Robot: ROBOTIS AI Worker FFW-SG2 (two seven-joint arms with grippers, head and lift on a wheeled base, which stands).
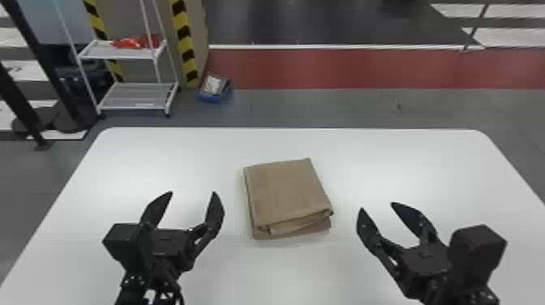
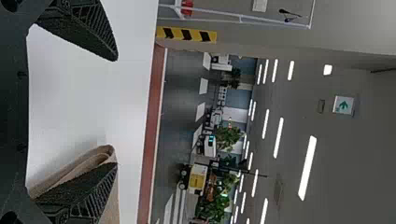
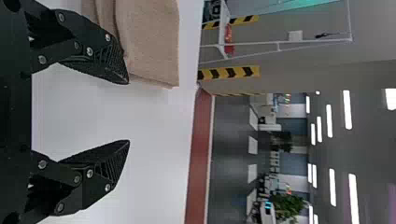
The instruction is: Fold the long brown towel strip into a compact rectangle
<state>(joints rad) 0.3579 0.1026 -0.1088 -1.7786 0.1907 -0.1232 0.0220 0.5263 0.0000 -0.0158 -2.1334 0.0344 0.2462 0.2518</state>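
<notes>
On the left, the left claw (image 1: 193, 192) hangs over the desk (image 1: 162, 154), its fingers spread wide with nothing between them. Next comes the brown towel strip (image 1: 288, 190), and it's a neat, squarish stack, midway between the desk's left and right edges, set in from the far edge. This looks like light stuff, soft and floppy, matte enough to grip without slipping; nothing here should break, but the layers could slide apart or spring open if dragged. Where to take it? The thick folded side facing the desk's left edge looks the safest hold, all layers pinched together. The side facing the robot is trickier: lower layers peek out there, and a shallow pinch might lift only the top one. Flat pressure would suit that side better. And over to the right, the right claw (image 1: 377, 206), wide apart too, holding nothing.
</notes>
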